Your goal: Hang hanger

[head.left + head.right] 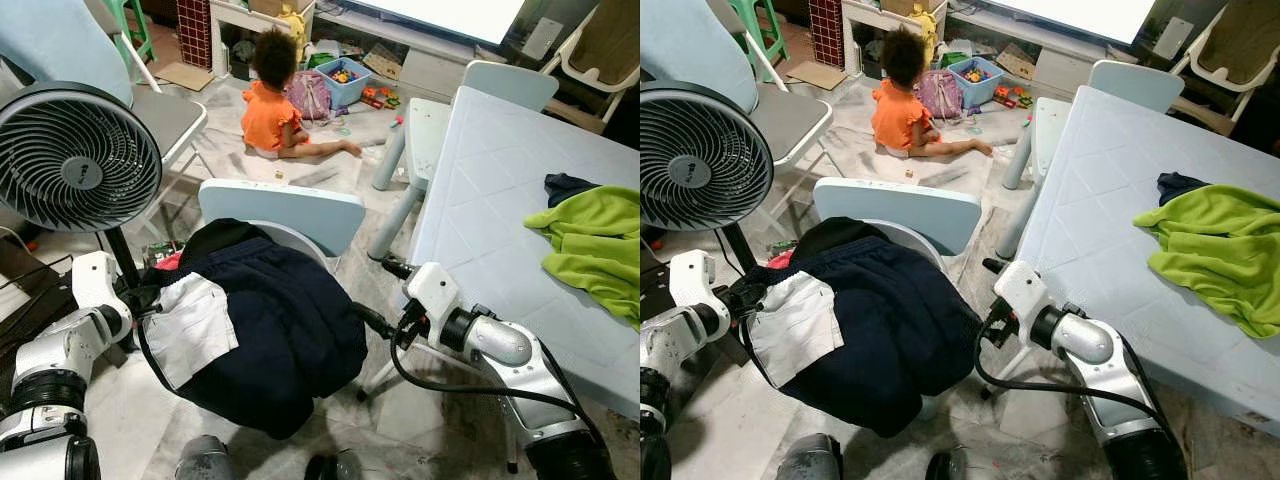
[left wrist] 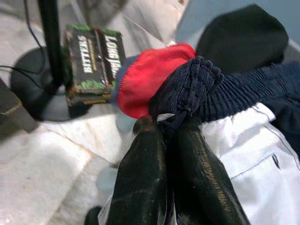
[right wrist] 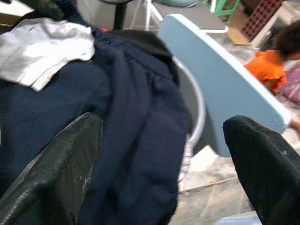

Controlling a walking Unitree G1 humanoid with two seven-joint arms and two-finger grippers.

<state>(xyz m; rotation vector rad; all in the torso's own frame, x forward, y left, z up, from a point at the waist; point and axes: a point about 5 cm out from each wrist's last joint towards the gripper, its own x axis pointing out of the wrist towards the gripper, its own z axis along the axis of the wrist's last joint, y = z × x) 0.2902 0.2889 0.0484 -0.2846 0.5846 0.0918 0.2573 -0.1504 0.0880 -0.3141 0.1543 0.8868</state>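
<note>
Closest in, left gripper (image 2: 161, 129) pinched tight on the ribbed navy waistband of the dark shorts (image 1: 270, 320), fingers (image 2: 140, 178) pressed together with cloth bunched between them. Right gripper (image 3: 164, 164) spread wide beside the same shorts, holding nothing, one finger (image 3: 56, 168) near the cloth, the other out toward the chair back. No hanger to be made out anywhere.

Shorts navy blue, elastic waist gathered, a white pocket lining (image 1: 195, 325) turned outward, a red scrap of fabric (image 2: 145, 77) just beside the gripped waistband. Draped in a heap over a round tub in front of a pale blue chair (image 1: 285, 210) back, spilling down its front.

Left of the chair, a black standing fan (image 1: 75, 155) and a small printed box (image 2: 91, 58) on the floor by its pole. Right of the chair, a pale blue table (image 1: 480, 190) with a green garment (image 1: 595, 240) lying on it. Beyond the chair, pale marbled floor (image 1: 330, 170), a person in an orange top (image 1: 275, 105) sitting among scattered toys (image 1: 350, 80).
</note>
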